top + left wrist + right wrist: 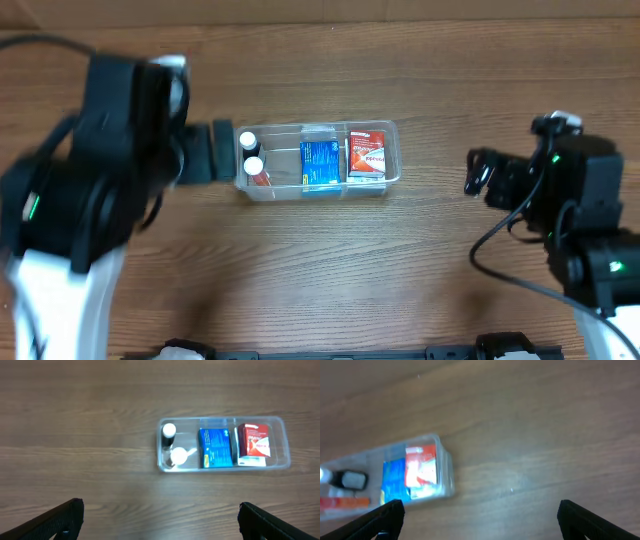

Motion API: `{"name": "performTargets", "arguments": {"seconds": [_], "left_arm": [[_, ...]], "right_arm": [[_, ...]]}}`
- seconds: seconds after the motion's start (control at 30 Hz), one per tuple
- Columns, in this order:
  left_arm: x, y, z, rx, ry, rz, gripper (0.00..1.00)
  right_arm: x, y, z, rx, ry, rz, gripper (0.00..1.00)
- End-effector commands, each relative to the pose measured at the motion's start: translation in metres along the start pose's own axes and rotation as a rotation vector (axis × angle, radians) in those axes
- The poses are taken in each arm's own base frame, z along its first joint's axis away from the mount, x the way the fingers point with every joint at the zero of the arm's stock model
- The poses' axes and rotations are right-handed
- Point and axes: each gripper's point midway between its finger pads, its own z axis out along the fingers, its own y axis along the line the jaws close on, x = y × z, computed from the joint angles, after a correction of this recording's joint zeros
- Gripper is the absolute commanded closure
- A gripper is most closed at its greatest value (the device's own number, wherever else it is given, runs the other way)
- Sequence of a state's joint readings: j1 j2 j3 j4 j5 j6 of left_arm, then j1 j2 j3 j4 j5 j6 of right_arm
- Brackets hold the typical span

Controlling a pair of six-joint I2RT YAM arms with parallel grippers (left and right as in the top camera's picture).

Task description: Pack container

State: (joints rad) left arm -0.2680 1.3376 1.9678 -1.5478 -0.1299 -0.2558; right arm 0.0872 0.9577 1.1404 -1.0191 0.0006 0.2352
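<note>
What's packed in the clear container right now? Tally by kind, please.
White-capped bottles: 2
Blue box: 1
Red-and-white box: 1
White box under the red-and-white one: 1
Total in the container: at least 5

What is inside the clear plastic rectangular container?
The clear plastic rectangular container holds two small white-capped bottles at one end, a blue box in the middle and a red and white box on top of a white box at the other end. Anything else under the boxes is covered.

print on boxes, nothing legible
</note>
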Motion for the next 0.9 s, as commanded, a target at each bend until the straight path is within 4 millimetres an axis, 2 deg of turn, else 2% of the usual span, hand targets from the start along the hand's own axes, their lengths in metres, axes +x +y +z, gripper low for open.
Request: {"name": "performTargets", "arguments": {"seconds": [0.0,0.17,0.27,0.37,0.57,0.87], "left_arm": [[0.026,0.018,-0.009,-0.057,-0.047,-0.007,0.00],[0.072,0.030,-0.003,-0.045,-0.108,-0.019,0.00],[0.101,0.039,0.007,-0.046,-0.150,-0.054,0.00],[0.116,0.049,0.014,-0.070,-0.180,-0.105,0.00],[0.132,0.054,0.027,-0.093,-0.153,-0.118,0.00],[0.135,0.051,0.030,-0.083,-0.133,-0.113,0.00]], "right_arm": [[0.035,-0.002,0.014,-0.002,0.052,-0.022,0.00],[0.061,-0.012,0.024,0.023,0.083,0.018,0.00],[0.064,-0.013,0.026,0.026,0.091,0.018,0.00],[0.063,-0.013,0.026,0.025,0.088,0.018,0.00],[0.062,-0.012,0.026,0.022,0.082,0.018,0.00],[0.063,-0.013,0.026,0.025,0.089,0.018,0.00]]}}
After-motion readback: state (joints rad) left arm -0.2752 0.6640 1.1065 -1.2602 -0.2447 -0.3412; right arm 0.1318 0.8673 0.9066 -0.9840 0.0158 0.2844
